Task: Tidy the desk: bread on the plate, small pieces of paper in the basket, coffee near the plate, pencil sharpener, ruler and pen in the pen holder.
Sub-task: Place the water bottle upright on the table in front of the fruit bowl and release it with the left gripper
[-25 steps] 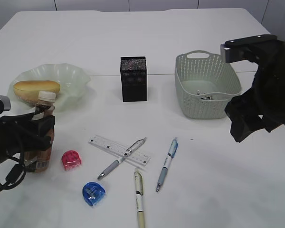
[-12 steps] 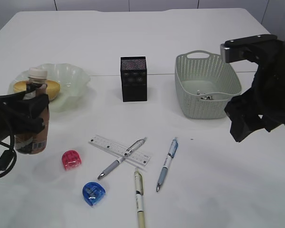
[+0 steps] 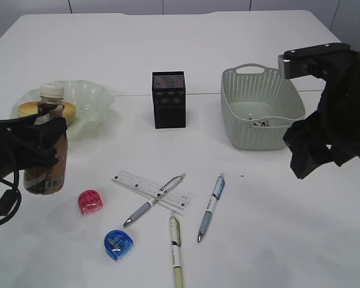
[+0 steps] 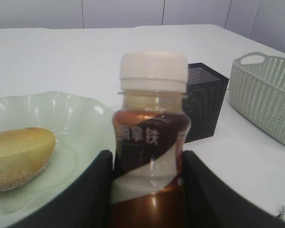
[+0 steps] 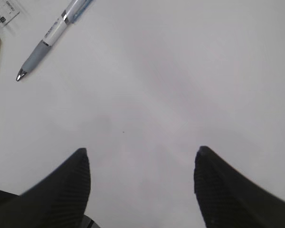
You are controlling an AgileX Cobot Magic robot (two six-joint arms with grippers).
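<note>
Exterior view: bread (image 3: 43, 110) on plate (image 3: 93, 96), paper scraps (image 3: 259, 122) in basket (image 3: 261, 108).

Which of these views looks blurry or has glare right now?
Left wrist view: the coffee bottle is close and soft, with glare on its glass; the plate shines too. Right wrist view: only slightly soft. Exterior view: sharp, evenly lit, faint shadows.

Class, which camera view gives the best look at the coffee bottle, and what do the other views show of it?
The left wrist view: the coffee bottle stands large in the middle of the frame, cap and label clear, between the left gripper's fingers. The exterior view shows it small, partly hidden by that gripper. The right wrist view misses it entirely.
</note>
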